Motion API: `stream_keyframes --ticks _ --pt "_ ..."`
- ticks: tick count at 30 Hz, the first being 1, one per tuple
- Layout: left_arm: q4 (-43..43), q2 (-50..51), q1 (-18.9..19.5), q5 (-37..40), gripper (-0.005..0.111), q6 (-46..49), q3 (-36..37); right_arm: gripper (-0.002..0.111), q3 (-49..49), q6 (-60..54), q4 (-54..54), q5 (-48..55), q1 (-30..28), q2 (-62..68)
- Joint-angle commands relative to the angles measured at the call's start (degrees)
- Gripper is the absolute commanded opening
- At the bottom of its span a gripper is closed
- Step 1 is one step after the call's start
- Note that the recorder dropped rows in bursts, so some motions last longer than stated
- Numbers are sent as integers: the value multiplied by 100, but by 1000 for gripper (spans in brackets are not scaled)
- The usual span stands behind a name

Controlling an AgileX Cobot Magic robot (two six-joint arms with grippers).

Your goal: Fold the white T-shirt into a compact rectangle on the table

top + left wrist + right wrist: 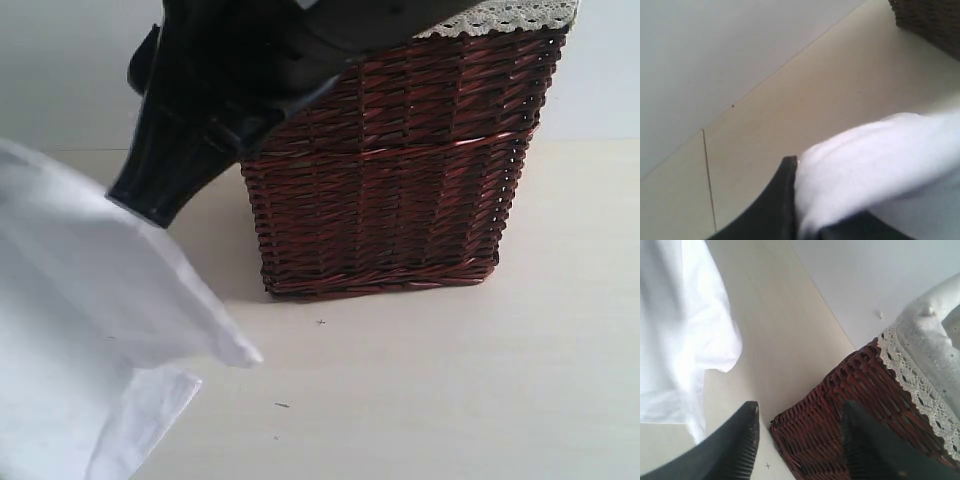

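The white T-shirt [90, 300] hangs lifted at the left of the exterior view, with a corner drooping toward the pale table [450, 390]. A black arm slants down from the top, and my right gripper [140, 205] seems to meet the shirt's upper edge. In the left wrist view my left gripper [825, 200] is shut on a thick fold of the T-shirt [880, 160]. My right gripper [800, 412] stands open with nothing between its fingers, hovering over the basket's lower corner. The T-shirt [680, 330] hangs off to one side, apart from it. Collar, letters and tag are hidden.
A brown wicker basket [390, 170] with a lace-trimmed cloth lining [920, 370] stands on the table just right of the shirt. A pale wall [60, 70] rises behind the table. Small dark specks [282, 405] dot the surface in front.
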Motion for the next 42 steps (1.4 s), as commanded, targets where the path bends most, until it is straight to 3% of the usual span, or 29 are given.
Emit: stream_keyframes --ticks 1,4,7,11,15,18,20,24,25,30,33,36,38,42 --pt "689 298 -261 -789 0 80 -51 54 -16 26 -61 269 -22 -42" --pt "1213 448 -249 -1752 0 -162 -122 54 -16 26 -85 549 -22 -42" --pt "2340 592 -225 -2434 0 -713 -517 54 -16 26 -191 740 -22 -90" --pt "3866 802 -225 -2714 0 -1119 -1382 54 -16 26 -191 678 -22 -237" --pt "4209 878 -225 -3139 0 -1111 -1953 54 -16 26 -191 683 -22 -380" --pt "3206 812 -225 -3230 0 -1145 -1928 54 -16 26 -191 723 -22 -444" --pt "2634 800 -225 -2814 0 -540 -1715 54 -16 26 -168 723 -22 -444" --pt "1196 872 -225 -1206 0 1844 -1008 54 -5 26 -5 733 -22 -444" --pt "375 896 -240 -841 0 2688 -766 54 -5 15 18 733 -22 -444" --pt "-2286 1009 -240 95 0 5172 484 54 -5 -30 145 721 -22 -444" --pt "-2179 1165 -240 537 2 5280 1086 54 -5 -44 186 764 -22 -444" --pt "-1959 1179 -240 122 20 4907 1526 54 -5 -81 329 764 -22 -444" --pt "-1768 1179 -240 -193 41 4605 1680 54 -5 -79 371 793 -22 -444" --pt "-672 1179 -240 -820 90 2905 1785 54 -5 -150 417 835 -22 -444"
